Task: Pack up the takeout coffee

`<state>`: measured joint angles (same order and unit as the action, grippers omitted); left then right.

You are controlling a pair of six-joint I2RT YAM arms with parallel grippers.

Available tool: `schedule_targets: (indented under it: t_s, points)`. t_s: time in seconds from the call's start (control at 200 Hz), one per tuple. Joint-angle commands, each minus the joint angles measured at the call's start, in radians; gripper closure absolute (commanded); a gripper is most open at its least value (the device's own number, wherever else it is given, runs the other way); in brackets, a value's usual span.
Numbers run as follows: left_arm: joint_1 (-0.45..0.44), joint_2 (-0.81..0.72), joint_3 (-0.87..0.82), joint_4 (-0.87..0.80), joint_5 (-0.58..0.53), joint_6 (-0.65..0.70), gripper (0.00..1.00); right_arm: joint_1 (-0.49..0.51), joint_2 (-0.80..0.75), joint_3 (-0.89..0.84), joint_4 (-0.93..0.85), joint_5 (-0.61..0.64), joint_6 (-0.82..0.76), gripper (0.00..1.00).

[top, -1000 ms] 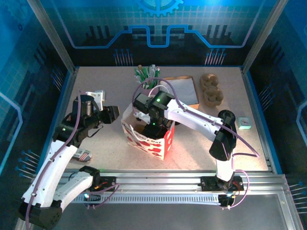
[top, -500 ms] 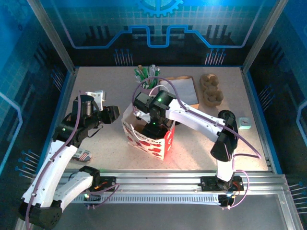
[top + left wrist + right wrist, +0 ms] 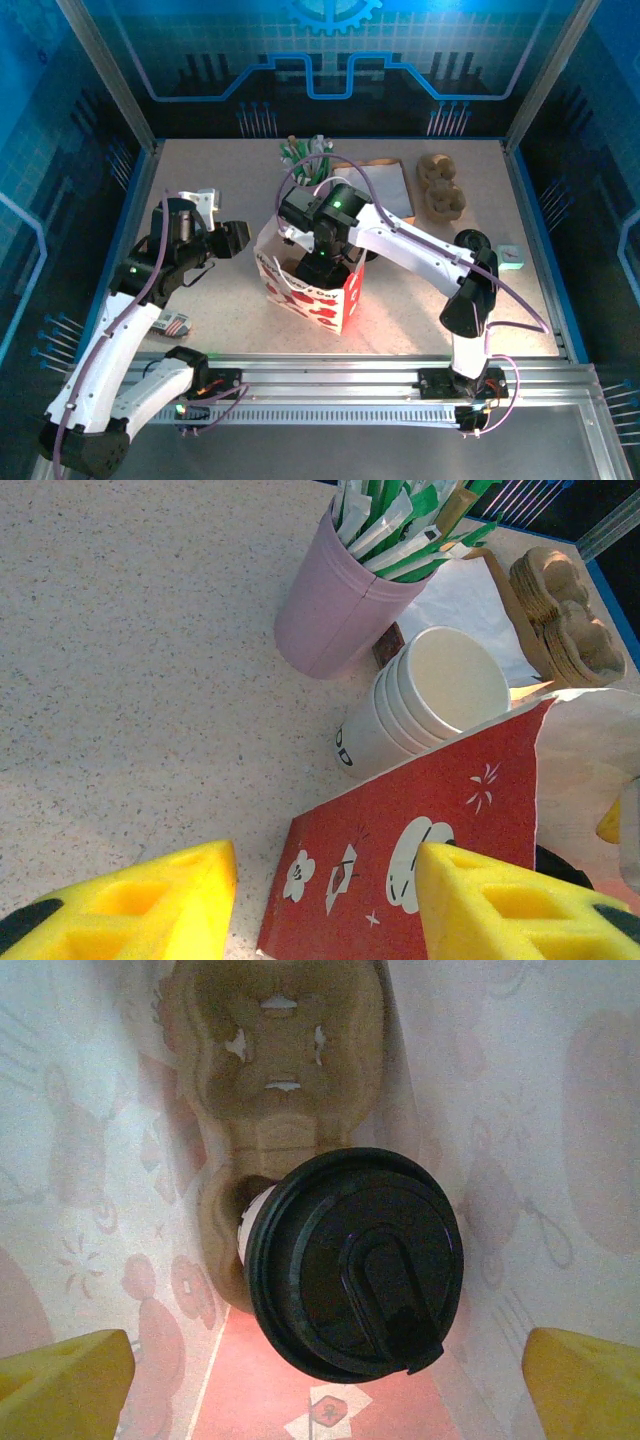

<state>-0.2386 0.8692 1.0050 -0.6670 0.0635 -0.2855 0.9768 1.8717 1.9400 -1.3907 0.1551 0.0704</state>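
Moved: since a second ago my right arm's wrist has crept a touch far and right above the red-and-white paper gift bag point(image 3: 325, 298). My left arm sits where it was.
Left claw point(image 3: 322, 868): I see it just left of the bag, its yellow foam pads point(image 3: 150, 905) spread apart with nothing between them. It is open and not gripping.
Gift bag: it stands near the table's middle with its mouth up and a red wall facing the left claw.
Right claw point(image 3: 325, 1380): it is down inside the bag with the jaws wide and a pad out at each side, touching nothing I can see.
Takeout coffee: the white paper cup with a round black plastic lid point(image 3: 355, 1270) is at the bottom of the bag, lid up. It sits in one pocket of a brown moulded-pulp cup carrier point(image 3: 275, 1060), between the right claw's pads but apart from both.
Right side: a small teal box point(image 3: 510, 257) lies near the table's right edge.
Behind the bag: a stack of nested white paper cups point(image 3: 440, 690) stands just beside its far wall.
Farther: a pink cup of green-and-white sticks point(image 3: 330, 620) stands beyond the stack.
Far right: a white sheet on a brown tray point(image 3: 388, 190) lies there, with a pile of brown pulp carriers point(image 3: 442, 185) to its right.
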Motion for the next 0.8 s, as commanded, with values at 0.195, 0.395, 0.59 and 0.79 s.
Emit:
schedule_targets:
  t_s: [0.195,0.395,0.59,0.79]
  points:
    - [0.005,-0.009,-0.012,0.014,-0.004,0.014,0.48,0.026,-0.035,0.059,-0.049,0.025,0.008,0.0]
    - [0.005,-0.009,-0.011,0.014,-0.002,0.014,0.48,0.037,-0.028,0.087,-0.064,0.036,0.013,0.0]
    - [0.005,-0.01,-0.011,0.014,-0.001,0.014,0.47,0.044,-0.017,0.113,-0.079,0.043,0.015,0.0]
    - [0.005,-0.011,-0.012,0.015,0.001,0.013,0.47,0.051,-0.014,0.135,-0.093,0.051,0.017,0.0]
